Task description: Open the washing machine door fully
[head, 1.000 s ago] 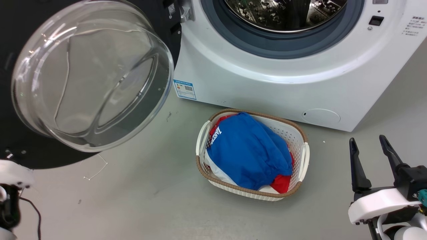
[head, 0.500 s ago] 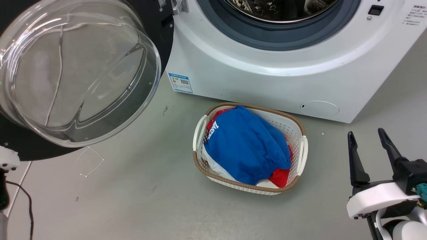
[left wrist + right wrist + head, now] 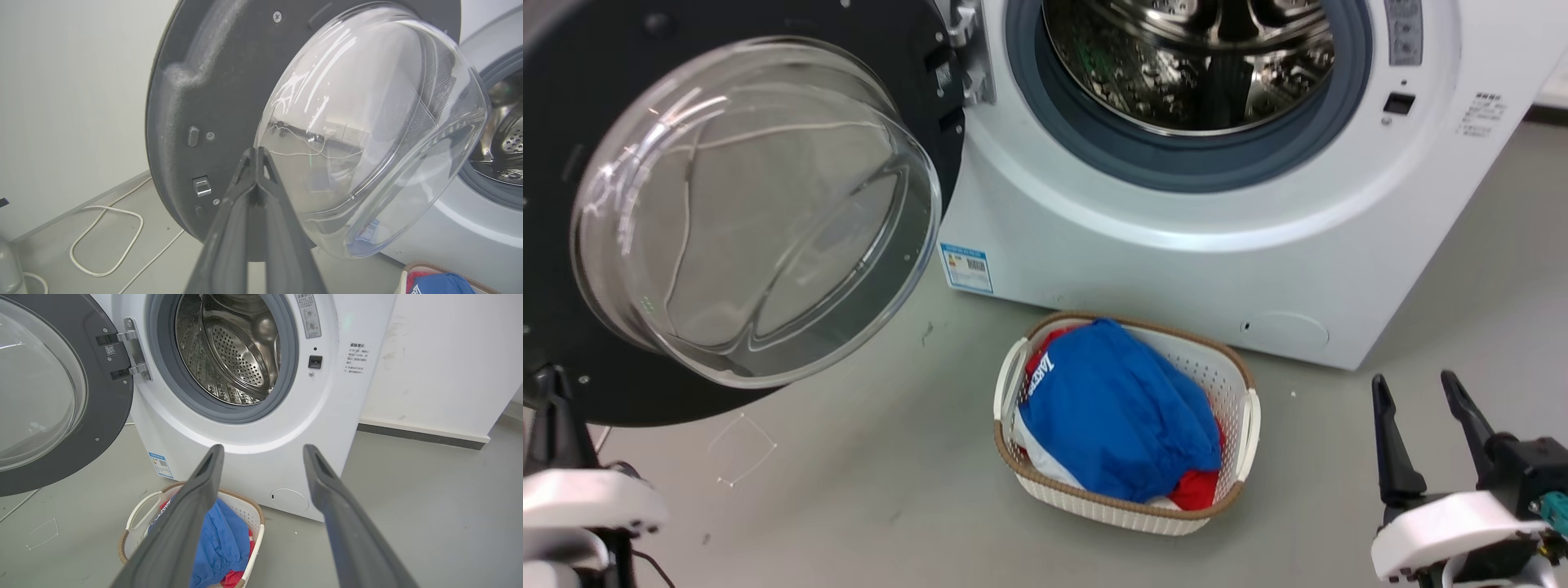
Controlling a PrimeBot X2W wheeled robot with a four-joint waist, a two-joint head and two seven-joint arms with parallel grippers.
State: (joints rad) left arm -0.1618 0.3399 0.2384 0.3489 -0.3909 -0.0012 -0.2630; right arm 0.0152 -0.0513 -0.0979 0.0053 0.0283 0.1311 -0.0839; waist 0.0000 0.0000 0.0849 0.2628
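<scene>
Camera and both grippers move; washing machine door (image 3: pixel 882 33) stays wide ahead of left gripper (image 3: pixel 257 150), closed empty; right gripper (image 3: pixel 1413 380) spread. Likely done.

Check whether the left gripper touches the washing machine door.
Cannot tell. Left wrist view: the shut left gripper overlaps the washing machine door; neither contact nor gap shows plainly.

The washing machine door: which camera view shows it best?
The head view: the washing machine door shows its whole glass bowl and most of its disc. The right wrist view gives its hinge half; the left wrist view sees it close and obliquely.
</scene>
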